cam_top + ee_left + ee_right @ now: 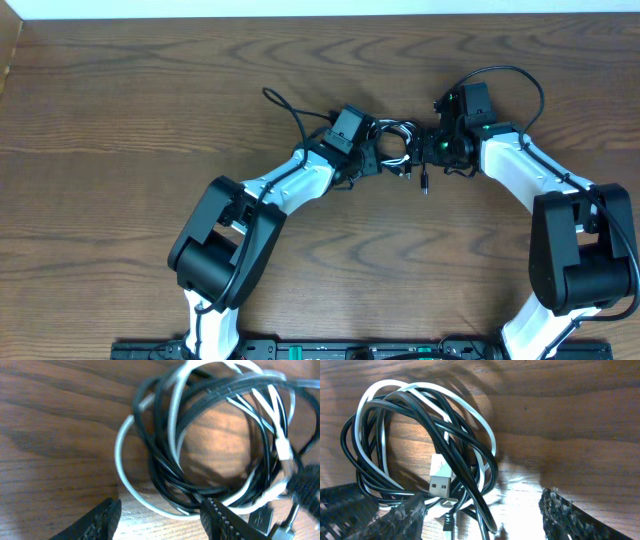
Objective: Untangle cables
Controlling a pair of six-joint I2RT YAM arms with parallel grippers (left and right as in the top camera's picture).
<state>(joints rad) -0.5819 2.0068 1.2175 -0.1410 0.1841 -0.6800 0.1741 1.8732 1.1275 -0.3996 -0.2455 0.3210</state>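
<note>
Basically, nothing was separated yet. Overhead: the cables sat coiled mid-table between the left gripper and right gripper. Left wrist: jaws partly open, clamping nothing; black cable looped through white cable. Right wrist: jaws wide, empty; USB plug pointed lengthwise toward the fingers.

Brown wood-grain table under a black cable and a white cable, its plug seemingly silver.

Overhead evenly bright and sharp; wrist views softer, cables slightly blurred, glare on the table.
</note>
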